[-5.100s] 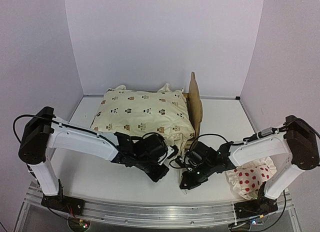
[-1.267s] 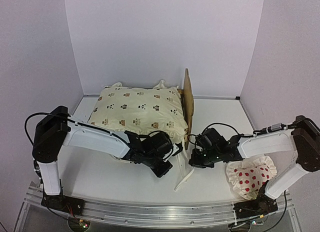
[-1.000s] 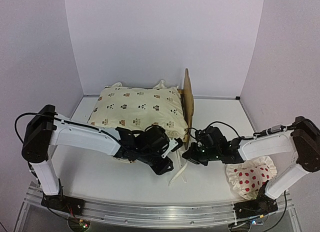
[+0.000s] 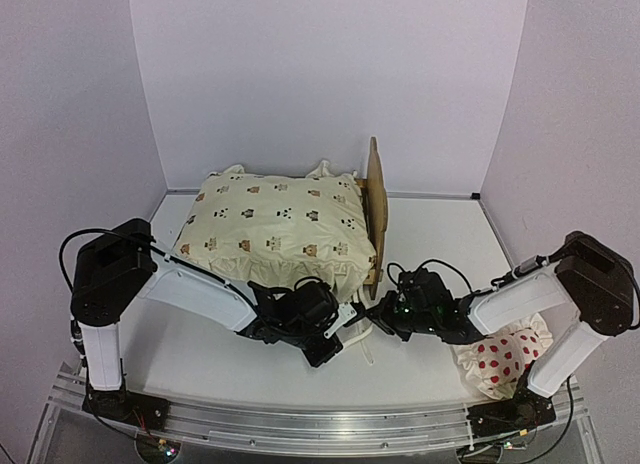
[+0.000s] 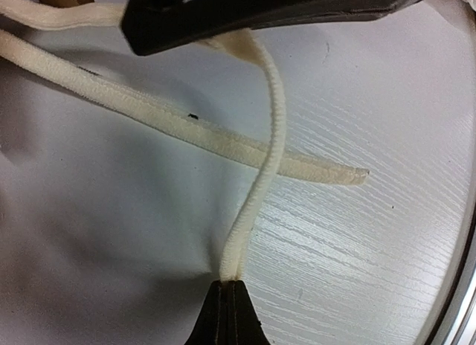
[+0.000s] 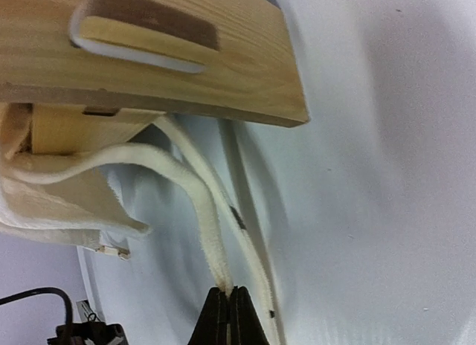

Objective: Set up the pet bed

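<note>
The pet bed stands at the back with its plywood headboard upright, and the cream animal-print cover is spread over it. Two cream ties hang from the cover's near corner by the headboard. My left gripper is shut on the end of one tie, which crosses over the other tie lying flat on the table. My right gripper is shut on a tie just below the headboard corner. In the top view the left gripper and right gripper nearly meet in front of the bed.
A white red-dotted pillow lies at the right, beside the right arm's base. The purple walls close in behind and on both sides. The right gripper's dark fingers hang over the ties in the left wrist view.
My left gripper opened, dropped toward the table and closed on a tie end. The right gripper shifted toward the headboard and closed on a tie. The bed stayed put.
</note>
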`<action>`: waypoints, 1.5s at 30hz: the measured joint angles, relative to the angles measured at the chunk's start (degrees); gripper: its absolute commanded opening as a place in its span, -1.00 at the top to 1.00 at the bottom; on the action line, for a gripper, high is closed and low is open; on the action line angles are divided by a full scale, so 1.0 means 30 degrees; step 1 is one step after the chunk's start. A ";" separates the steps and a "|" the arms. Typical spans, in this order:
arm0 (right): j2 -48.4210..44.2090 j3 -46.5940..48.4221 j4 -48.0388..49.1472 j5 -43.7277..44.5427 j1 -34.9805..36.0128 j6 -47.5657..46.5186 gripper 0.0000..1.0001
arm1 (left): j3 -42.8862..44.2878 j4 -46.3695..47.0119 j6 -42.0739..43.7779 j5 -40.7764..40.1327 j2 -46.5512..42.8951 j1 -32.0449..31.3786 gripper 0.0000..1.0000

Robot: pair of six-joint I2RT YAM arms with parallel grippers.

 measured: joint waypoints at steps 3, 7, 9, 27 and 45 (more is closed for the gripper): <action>-0.0003 -0.0677 0.0010 0.0283 0.0000 0.0003 0.99 | 0.0037 -0.0021 0.0162 -0.0676 0.0032 0.0003 1.00; -0.0046 -0.1634 0.0024 0.0839 0.0000 0.0077 0.76 | 0.0448 -0.0123 0.0434 -0.1483 0.0373 0.0007 1.00; -0.0079 -0.2021 0.0115 0.1088 0.0000 0.0148 0.69 | 0.0769 -0.0135 0.0507 -0.1795 0.0615 0.0007 1.00; -0.2402 -0.1928 -0.2485 0.0722 0.0000 -0.2730 -0.25 | 0.1397 -0.0377 0.0862 -0.2640 0.1078 0.0007 1.00; -0.8386 -0.1119 -1.1848 -0.0470 0.0359 -0.8577 -0.24 | 0.1078 -0.0674 -0.0197 -0.2377 -0.1797 0.0007 0.34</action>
